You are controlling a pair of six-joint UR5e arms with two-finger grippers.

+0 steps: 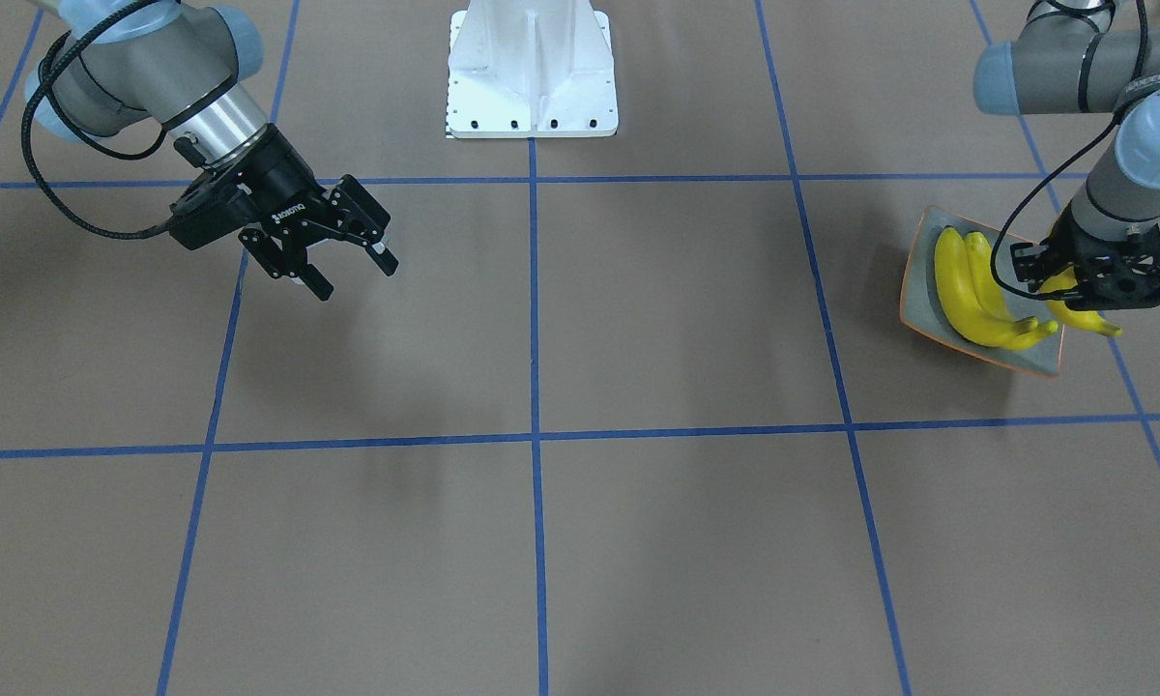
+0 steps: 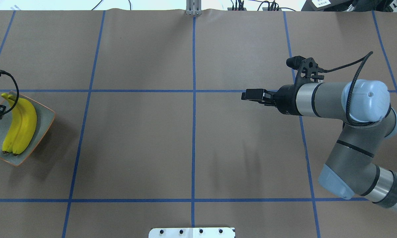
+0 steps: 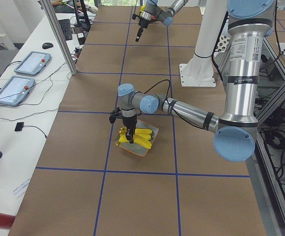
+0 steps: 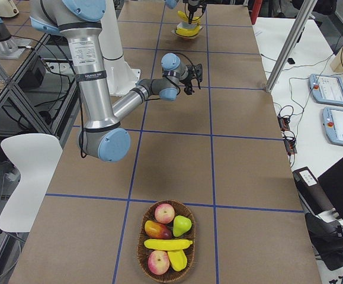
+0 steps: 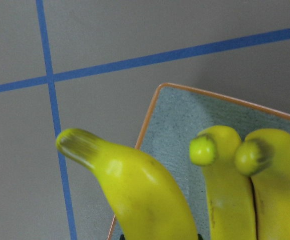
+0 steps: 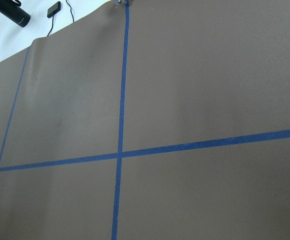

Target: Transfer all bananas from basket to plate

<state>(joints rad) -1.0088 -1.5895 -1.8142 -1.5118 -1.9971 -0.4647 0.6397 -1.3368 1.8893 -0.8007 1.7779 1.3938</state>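
Yellow curved plastic banana gripped in the left arm's black two-finger tool, hanging over the outer edge of the small square grey orange-rimmed plate, roughly parallel to two matching bananas lying inside, its tip past the rim, the plate's centre lying toward the middle of the brown worktop.

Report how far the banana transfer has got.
Done: two bananas lie side by side on the plate. In hand: the left gripper holds a third banana at the plate's edge, not yet released. Left: one banana lies in the basket among other fruit. The right gripper is open and empty.
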